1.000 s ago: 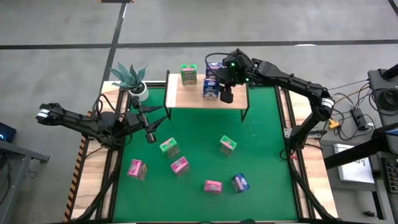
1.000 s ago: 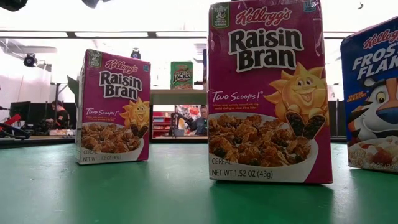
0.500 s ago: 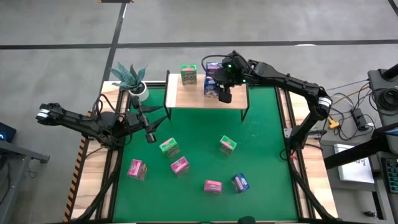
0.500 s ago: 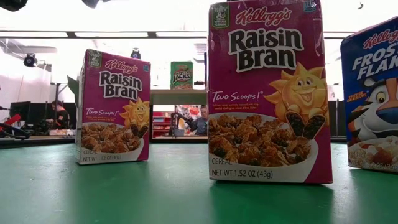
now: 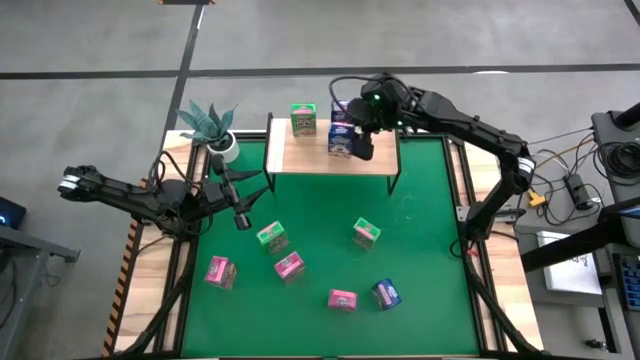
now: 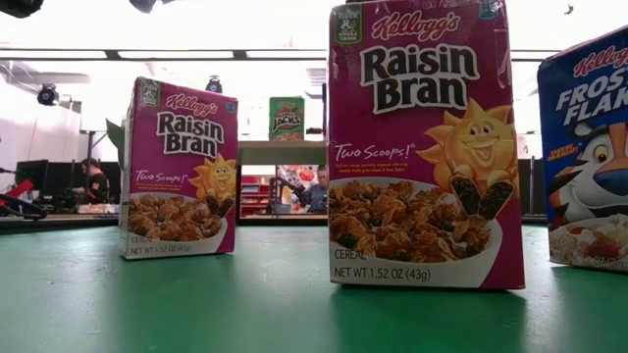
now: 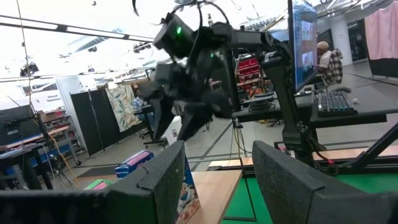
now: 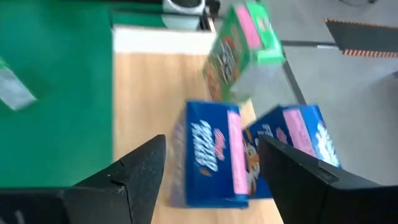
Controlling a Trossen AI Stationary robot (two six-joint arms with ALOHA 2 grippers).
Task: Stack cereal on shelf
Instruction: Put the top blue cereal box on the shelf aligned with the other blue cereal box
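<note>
Right gripper (image 5: pixel 358 146) over shelf (image 5: pixel 310 150), fingers apart, above blue box (image 8: pixel 211 155). Left gripper (image 5: pixel 241 215) apart, idle.

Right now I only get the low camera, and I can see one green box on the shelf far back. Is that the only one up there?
Observer: No. From above, two blue boxes stand on the shelf too, to the right of the green box.
Operator: Is an arm holding one?
Observer: No. The right gripper is over the blue ones with its fingers apart and a gap on each side.
Operator: How many are left on the table?
Observer: Six on the green table: three pink boxes, two green ones and one blue one.
</note>
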